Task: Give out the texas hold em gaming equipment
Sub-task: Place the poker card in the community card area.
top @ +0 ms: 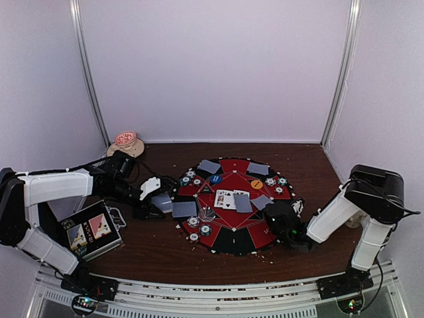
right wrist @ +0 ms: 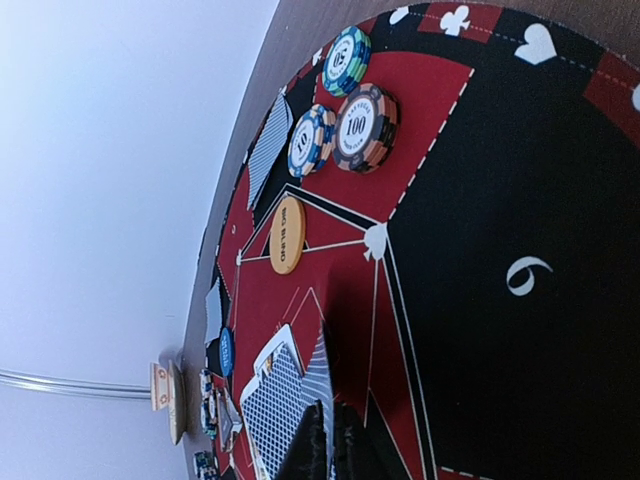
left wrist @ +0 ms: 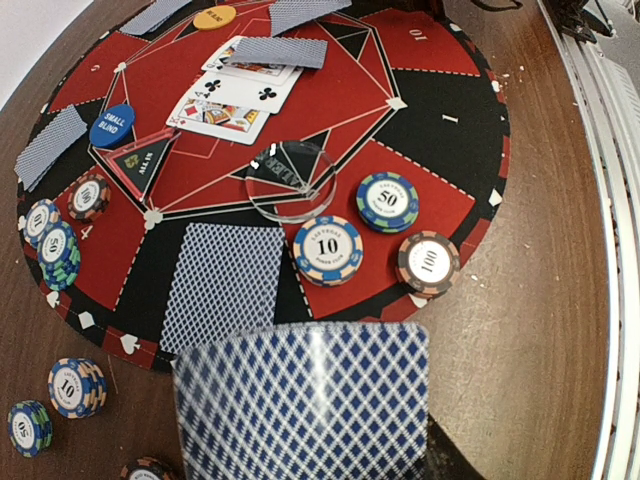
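Observation:
The round red and black poker mat (top: 233,242) lies mid-table with grey-blue-backed cards, chip stacks, a blue button (top: 215,179) and an orange button (top: 256,184) on it. My left gripper (top: 154,205) is at the mat's left edge, holding a face-down card (left wrist: 305,400) that hides its fingers. Beyond it lie a card (left wrist: 222,285) and 10 (left wrist: 328,248), 50 (left wrist: 387,200) and 100 (left wrist: 427,262) chips. My right gripper (right wrist: 335,445) is at the mat's right side, shut on a card (right wrist: 320,385) seen edge-on above the mat.
A round red-and-white thing on a beige base (top: 126,141) stands at the back left. The metal case with card pictures (top: 93,230) lies at the near left by the left arm. Loose chip stacks (left wrist: 77,386) sit off the mat's left edge. Face-up cards (left wrist: 235,95) and a clear puck (left wrist: 290,180) lie mid-mat.

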### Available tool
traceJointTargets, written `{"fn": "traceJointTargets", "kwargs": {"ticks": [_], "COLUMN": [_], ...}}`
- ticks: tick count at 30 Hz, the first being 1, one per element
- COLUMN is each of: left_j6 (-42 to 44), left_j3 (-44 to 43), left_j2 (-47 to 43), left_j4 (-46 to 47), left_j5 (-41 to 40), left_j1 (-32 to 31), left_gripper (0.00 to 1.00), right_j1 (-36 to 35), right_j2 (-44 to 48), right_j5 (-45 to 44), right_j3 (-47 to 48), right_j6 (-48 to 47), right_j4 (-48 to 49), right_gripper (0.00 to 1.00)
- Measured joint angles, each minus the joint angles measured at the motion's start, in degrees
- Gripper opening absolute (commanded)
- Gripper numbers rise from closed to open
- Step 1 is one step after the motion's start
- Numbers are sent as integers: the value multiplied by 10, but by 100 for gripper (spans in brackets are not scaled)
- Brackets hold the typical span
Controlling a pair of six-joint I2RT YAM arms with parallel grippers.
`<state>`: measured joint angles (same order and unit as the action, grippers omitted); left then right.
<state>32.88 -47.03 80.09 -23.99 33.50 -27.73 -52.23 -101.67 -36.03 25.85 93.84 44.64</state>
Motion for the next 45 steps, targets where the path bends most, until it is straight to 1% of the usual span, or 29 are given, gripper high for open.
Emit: {"fn": "traceJointTargets", "kwargs": {"ticks": [4, 6, 11, 15, 18, 24, 30, 31, 33, 35, 37, 39, 41, 45], "left_j6": [0, 0, 0, 0, 0, 0, 0, 0, 0, 0, 0, 0, 0, 0], "left_j3": [0, 0, 0, 0, 0, 0, 0, 0, 0, 0, 0, 0, 0, 0], "left_j2": [0, 0, 0, 0, 0, 0, 0, 0, 0, 0, 0, 0, 0, 0], "left_j4": [0, 0, 0, 0, 0, 0, 0, 0, 0, 0, 0, 0, 0, 0], "left_j5": [0, 0, 0, 0, 0, 0, 0, 0, 0, 0, 0, -1, -2, -2], "left_j1": [0, 0, 0, 0, 0, 0, 0, 0, 0, 0, 0, 0, 0, 0], "left_gripper": [46, 46, 45, 46, 46, 46, 45, 46, 46, 46, 46, 46, 46, 45], "right_j1": [2, 2, 2, 2, -2, -24, -50, -54, -57, -59, -59, -61, -62, -62], "right_j2": [-7, -7, -7, -7, -5, 38, 94, 100, 109, 109, 94, 68, 41, -2], "right_j5": [3, 3, 5, 17, 29, 35, 34, 34, 34, 34, 30, 27, 26, 30], "right_j3": [1, 0, 0, 0, -5, -25, -35, -35, -33, -3, 82, 181, 267, 373], "right_j6": [7, 10, 15, 7, 3, -9, -27, -37, -75, -127, -200, -262, -323, -421], "right_j4": [17, 23, 30, 34, 33, -5, -66, -78, -105, -163, -264, -337, -388, -471], "right_gripper": [8, 10, 30, 39, 43, 50, 55, 58, 71, 81, 85, 85, 85, 80]}}
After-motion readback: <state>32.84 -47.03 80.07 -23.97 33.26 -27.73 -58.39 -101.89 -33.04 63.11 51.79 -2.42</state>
